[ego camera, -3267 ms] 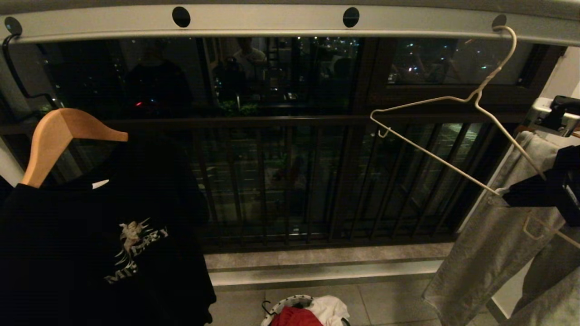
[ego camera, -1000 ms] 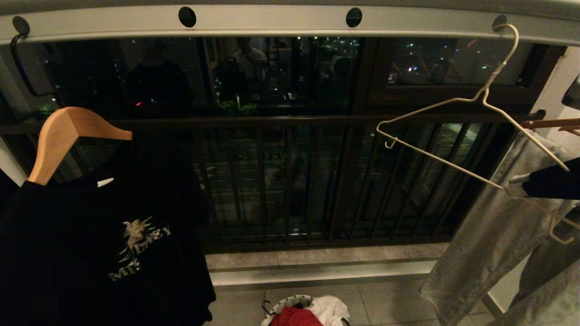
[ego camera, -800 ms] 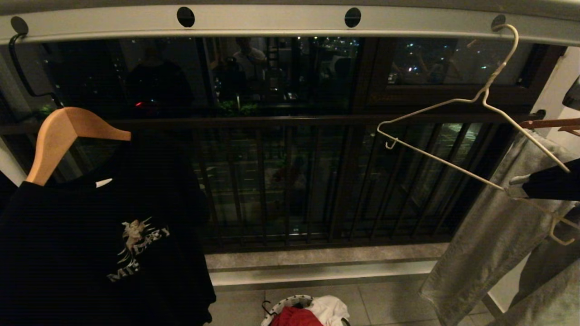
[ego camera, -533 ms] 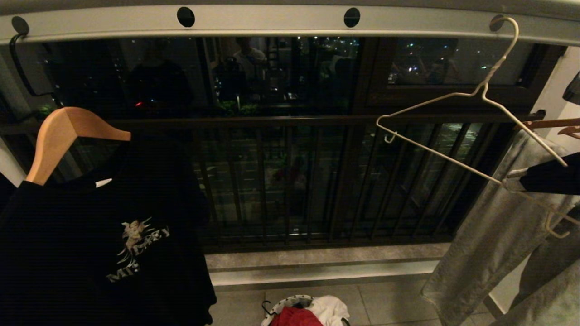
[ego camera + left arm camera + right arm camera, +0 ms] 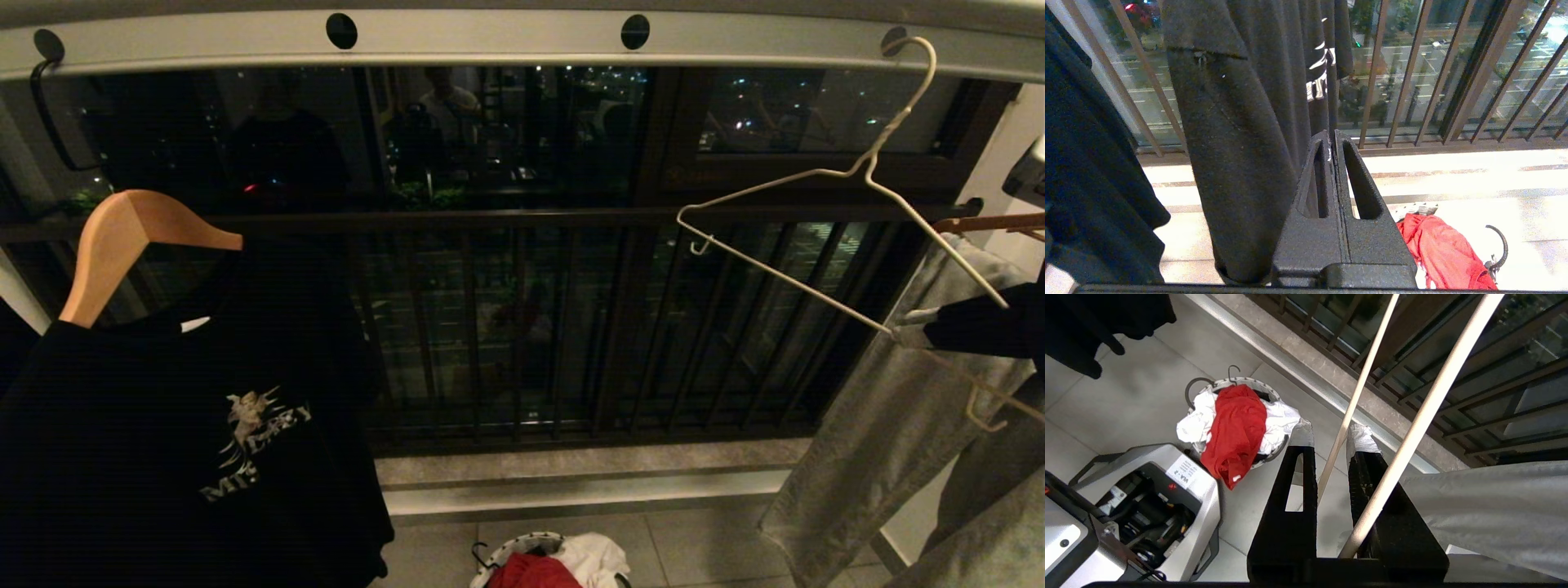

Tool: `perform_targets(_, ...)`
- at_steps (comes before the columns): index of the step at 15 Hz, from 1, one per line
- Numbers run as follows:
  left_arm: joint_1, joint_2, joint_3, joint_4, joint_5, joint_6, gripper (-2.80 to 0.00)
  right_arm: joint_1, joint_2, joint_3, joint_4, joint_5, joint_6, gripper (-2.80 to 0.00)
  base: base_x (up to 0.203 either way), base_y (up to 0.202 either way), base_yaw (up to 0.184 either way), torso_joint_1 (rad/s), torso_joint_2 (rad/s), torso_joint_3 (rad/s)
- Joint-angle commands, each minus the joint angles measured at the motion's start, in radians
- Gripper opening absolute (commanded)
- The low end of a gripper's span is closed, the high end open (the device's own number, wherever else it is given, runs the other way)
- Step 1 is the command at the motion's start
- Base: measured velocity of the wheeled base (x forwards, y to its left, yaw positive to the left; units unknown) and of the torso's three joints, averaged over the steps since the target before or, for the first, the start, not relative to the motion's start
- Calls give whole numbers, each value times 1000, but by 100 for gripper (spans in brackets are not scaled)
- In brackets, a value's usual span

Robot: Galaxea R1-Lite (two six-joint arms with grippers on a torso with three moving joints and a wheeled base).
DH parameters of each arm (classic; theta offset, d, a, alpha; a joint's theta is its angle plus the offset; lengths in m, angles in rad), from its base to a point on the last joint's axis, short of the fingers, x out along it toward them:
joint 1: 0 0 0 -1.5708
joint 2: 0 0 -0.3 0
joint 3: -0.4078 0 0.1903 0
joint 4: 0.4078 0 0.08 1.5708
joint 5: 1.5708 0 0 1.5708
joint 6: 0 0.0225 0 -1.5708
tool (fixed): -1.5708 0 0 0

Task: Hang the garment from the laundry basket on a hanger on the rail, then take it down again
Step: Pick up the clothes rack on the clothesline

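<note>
Right gripper (image 5: 1329, 437) jaws around hanger (image 5: 816, 237) bottom wire beside grey trousers (image 5: 882, 441); left gripper (image 5: 1331, 141) clenched.

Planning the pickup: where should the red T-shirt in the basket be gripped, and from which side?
Grip the bunched middle of the red T-shirt, probably coming straight down from above. It lies on top of the white T-shirt in the laundry basket, so its top is exposed, while white cloth flanks both sides.

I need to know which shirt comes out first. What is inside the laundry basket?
In the laundry basket, the red garment lies on top, draped over its rim, with a white T-shirt beneath. Anything deeper is covered.
</note>
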Motion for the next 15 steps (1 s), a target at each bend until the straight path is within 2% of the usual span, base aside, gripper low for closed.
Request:
perform_targets(1, 0, 0, 2, 0, 0, 1, -280, 1, -21, 19, -5, 3, -2, -280, 0, 0, 0, 0, 0, 0)
perform_targets(6, 0, 0, 2, 0, -1, 1, -280, 5, -41, 60, -82, 3, 20, -280, 0, 0, 0, 0, 0, 0)
perform_targets(15, 0, 0, 2, 0, 0, 1, -280, 13, -81, 74, -93, 3, 31, -280, 0, 0, 0, 0, 0, 0)
